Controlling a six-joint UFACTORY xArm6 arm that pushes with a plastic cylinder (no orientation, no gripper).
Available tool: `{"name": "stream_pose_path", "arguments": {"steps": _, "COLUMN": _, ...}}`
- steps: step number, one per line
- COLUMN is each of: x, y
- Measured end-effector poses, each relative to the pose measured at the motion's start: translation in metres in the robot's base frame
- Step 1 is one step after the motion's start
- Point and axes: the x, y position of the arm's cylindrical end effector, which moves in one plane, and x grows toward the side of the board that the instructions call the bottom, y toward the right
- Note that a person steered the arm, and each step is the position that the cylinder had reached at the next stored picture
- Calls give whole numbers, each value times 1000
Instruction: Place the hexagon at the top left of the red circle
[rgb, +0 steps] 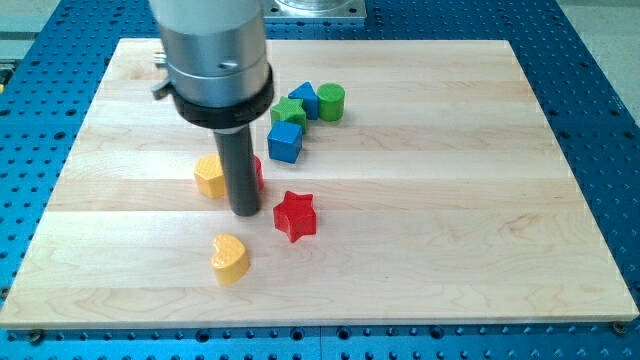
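Silver arm from the view's top, dark rod upright, my tip low

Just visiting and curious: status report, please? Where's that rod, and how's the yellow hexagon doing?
My tip down between yellow hexagon and red circle. Hexagon sits left of circle, not yet upper left. Red star close by, to the right.

yellow hexagon | red star | yellow heart | blue cube

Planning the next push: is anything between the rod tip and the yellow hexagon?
Nothing visible. My tip sits just to the view's right of the yellow hexagon, the rod hiding most of the red circle behind it.
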Motion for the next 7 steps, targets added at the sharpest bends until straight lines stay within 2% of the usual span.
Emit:
{"name": "stream_pose_path", "arguments": {"steps": 1, "x": -15, "y": -12}}
{"name": "stream_pose_path", "arguments": {"steps": 3, "x": -23, "y": 29}}
{"name": "stream_pose_path", "arguments": {"steps": 6, "x": -11, "y": -79}}
{"name": "stream_pose_path", "arguments": {"steps": 7, "x": -28, "y": -100}}
